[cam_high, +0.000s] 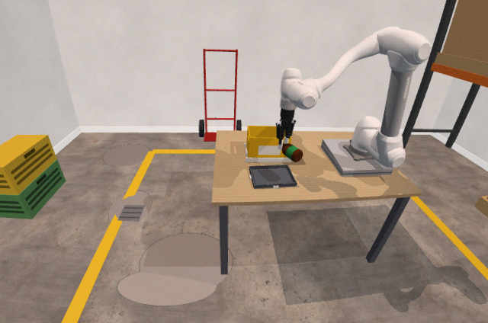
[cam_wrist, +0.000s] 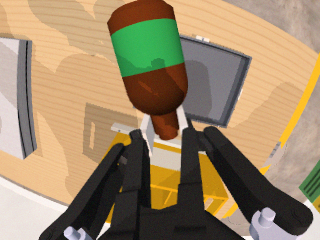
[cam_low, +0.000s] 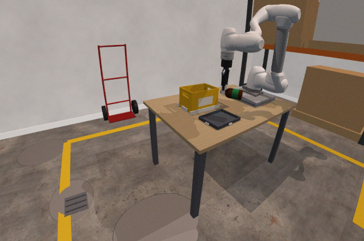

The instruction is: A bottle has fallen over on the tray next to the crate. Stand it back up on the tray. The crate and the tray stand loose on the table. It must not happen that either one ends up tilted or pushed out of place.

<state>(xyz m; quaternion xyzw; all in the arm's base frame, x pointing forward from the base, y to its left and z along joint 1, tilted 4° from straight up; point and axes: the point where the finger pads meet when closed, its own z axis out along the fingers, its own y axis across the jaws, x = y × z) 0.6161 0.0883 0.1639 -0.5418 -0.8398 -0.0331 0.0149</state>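
Note:
My gripper (cam_high: 284,142) (cam_low: 223,90) (cam_wrist: 165,116) points down and is shut on the neck of a brown bottle with a green label (cam_high: 292,152) (cam_low: 234,93) (cam_wrist: 150,60). The bottle hangs nearly on its side in the air, just right of the yellow crate (cam_high: 261,140) (cam_low: 198,97) (cam_wrist: 167,183), with its base pointing away from the fingers. The dark tray (cam_high: 252,177) (cam_low: 219,127) (cam_wrist: 216,74) lies flat and bare on the wooden table (cam_high: 315,189) (cam_low: 205,138), in front of the crate and apart from the bottle.
The arm's grey base plate (cam_high: 354,164) (cam_low: 258,100) lies on the table right of the bottle. A red hand truck (cam_high: 219,91) (cam_low: 113,79) stands at the back wall. Stacked yellow and green crates (cam_high: 24,175) sit on the floor at left. Shelving with boxes (cam_low: 323,41) stands behind the arm.

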